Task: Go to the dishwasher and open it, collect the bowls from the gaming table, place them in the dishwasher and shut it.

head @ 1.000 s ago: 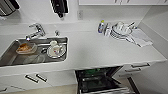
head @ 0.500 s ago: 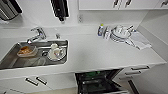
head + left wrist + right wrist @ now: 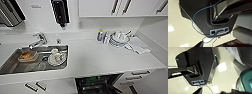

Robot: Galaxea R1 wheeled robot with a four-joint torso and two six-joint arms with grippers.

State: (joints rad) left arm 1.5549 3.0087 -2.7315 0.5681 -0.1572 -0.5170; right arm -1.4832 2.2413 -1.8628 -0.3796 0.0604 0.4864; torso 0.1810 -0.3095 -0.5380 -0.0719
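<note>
The dishwasher (image 3: 98, 84) stands open under the white counter (image 3: 100, 60), at the lower middle of the head view. Its dark racked interior shows, with something green (image 3: 90, 79) at the back that I cannot identify. The bowls and the gaming table are out of view. The left wrist view looks past the robot's dark plate at pale floor (image 3: 179, 31). In the right wrist view the same kind of plate hangs over glossy floor (image 3: 224, 79).
A steel sink (image 3: 35, 61) with a tap (image 3: 40, 40) holds a tray of food and white cups. White plates and a cloth (image 3: 138, 45) lie at the back right of the counter. White drawers (image 3: 136, 77) flank the dishwasher. A teal container (image 3: 246, 80) stands on the floor.
The whole head picture has shifted: counter and dishwasher sit lower in it than before, so the camera has moved. Nothing on the counter has moved.
</note>
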